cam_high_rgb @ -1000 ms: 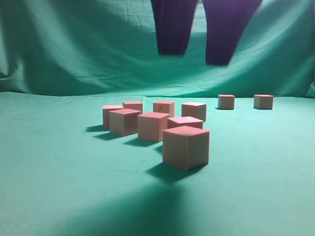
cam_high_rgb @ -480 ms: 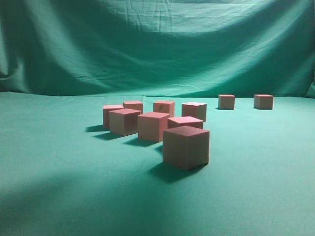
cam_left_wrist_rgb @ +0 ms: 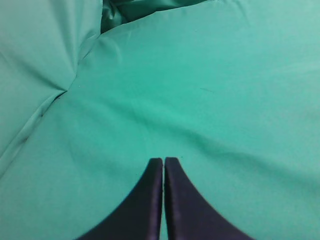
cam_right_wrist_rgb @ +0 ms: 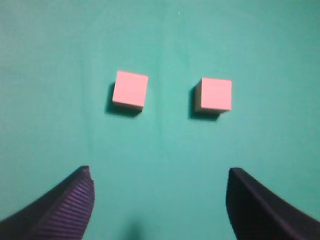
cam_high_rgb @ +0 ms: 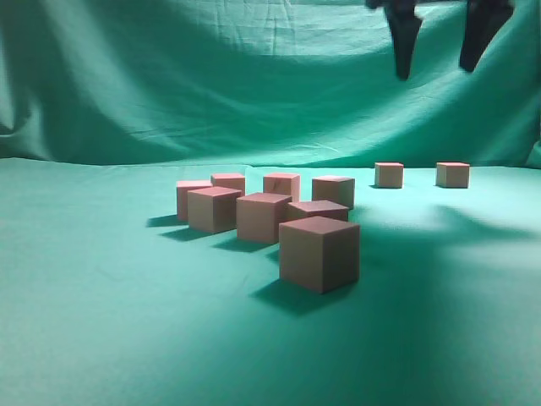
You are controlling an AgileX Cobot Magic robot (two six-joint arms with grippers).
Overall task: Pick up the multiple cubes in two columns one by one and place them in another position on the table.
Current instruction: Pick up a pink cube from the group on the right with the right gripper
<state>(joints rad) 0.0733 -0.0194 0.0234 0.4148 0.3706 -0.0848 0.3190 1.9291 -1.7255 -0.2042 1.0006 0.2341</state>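
Hovering open right claw above cubes

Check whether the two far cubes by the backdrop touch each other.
Apart. The right wrist view looks down on the left cube and the right cube with a strip of bare table between them.

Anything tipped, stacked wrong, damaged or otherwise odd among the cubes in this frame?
Nothing stands out. The eight cubes in the near cluster sit flat on the table, and the two far cubes stand apart, upright and side by side. The right gripper hangs open above them, holding nothing; the left gripper is shut over bare cloth.
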